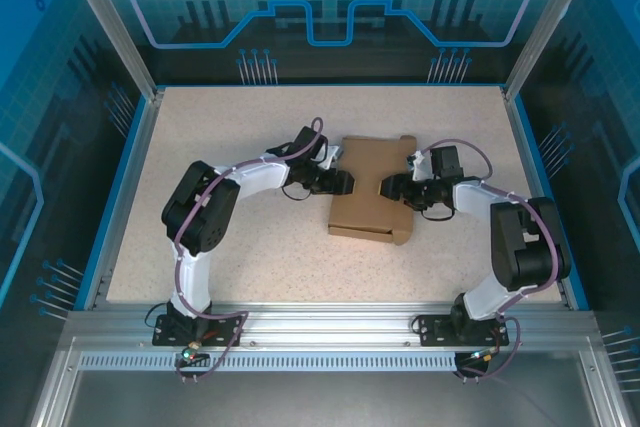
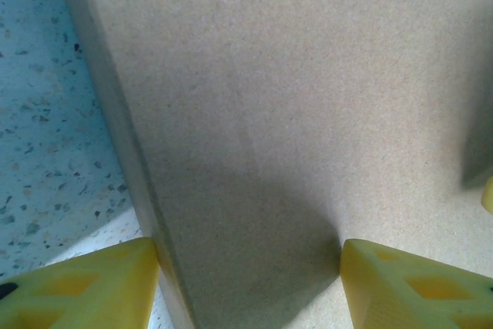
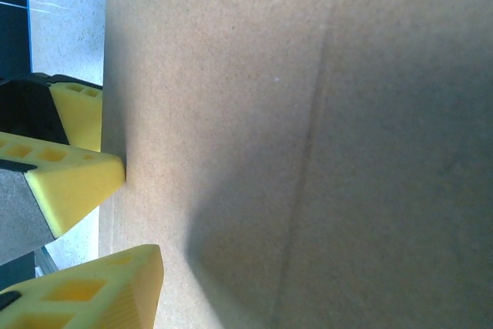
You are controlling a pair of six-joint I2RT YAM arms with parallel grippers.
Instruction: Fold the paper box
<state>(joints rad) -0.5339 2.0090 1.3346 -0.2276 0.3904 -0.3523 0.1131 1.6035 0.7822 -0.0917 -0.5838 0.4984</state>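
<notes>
Box [image 1: 372,187], folded shallow, sits near the middle of the table [image 1: 230,127] with a gripper at each side: the left gripper [image 1: 346,183] straddles its left edge with jaws apart, while the right gripper [image 1: 386,187] meets its right edge, open or clamped I cannot tell.

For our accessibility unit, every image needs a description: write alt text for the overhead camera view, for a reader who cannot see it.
A shallow brown paper box lies in the middle of a speckled tabletop. Two robot arms reach in from the near edge, the left gripper at the box's left side and the right gripper at its right side.
</notes>
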